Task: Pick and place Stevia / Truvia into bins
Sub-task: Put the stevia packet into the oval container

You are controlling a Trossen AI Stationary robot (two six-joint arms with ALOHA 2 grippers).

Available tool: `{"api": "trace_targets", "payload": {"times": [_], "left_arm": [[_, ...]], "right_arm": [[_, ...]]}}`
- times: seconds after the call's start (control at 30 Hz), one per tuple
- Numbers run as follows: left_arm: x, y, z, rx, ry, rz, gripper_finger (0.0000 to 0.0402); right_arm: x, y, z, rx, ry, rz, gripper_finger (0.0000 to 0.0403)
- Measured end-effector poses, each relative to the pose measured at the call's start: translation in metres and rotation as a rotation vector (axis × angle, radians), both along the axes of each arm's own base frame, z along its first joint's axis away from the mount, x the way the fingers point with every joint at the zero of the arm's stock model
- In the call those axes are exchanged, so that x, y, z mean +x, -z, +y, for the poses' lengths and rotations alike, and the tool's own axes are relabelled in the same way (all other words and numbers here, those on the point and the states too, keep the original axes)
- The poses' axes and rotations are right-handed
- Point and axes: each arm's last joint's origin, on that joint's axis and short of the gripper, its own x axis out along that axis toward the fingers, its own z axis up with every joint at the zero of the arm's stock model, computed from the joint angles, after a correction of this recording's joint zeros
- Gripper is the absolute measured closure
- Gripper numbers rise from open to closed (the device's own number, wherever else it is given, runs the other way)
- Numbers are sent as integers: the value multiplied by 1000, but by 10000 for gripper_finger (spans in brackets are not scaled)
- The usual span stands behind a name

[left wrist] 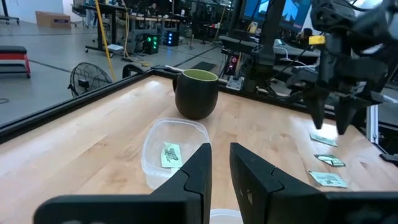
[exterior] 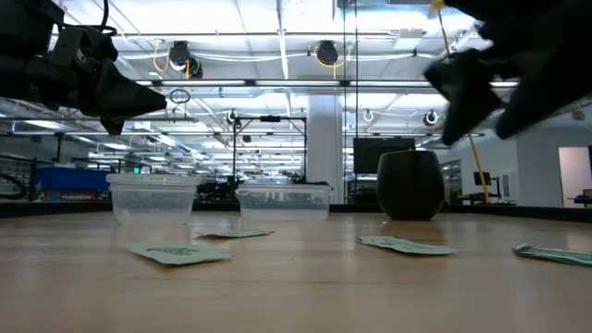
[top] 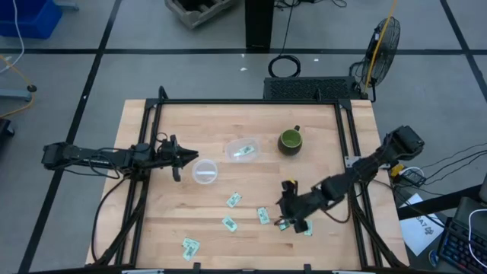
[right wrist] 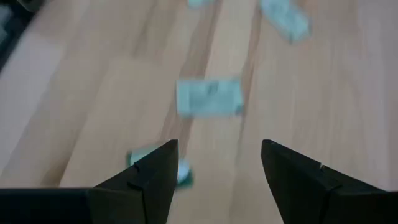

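Right pincer (right wrist: 214, 163), fingers spread wide and empty, hangs low over loose Stevia sachets (right wrist: 209, 97) on the desk (top: 152, 228) to straddle one; left pincer (left wrist: 220, 163), narrowly open, empty, waits over round bin (top: 205, 170); rounded-square bin (left wrist: 171, 151) holds one sachet

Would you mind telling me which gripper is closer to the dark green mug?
The right gripper is somewhat nearer, hovering over the sachets toward the table's front. The left gripper sits beyond both tubs from the dark green mug.
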Motion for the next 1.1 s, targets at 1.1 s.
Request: {"api": "trace_targets", "payload": {"times": [1.1], "left_arm": [[0, 0, 0, -3, -1, 0, 339]], "right_arm": [[-76, 43, 50, 175, 256, 300, 154]]}}
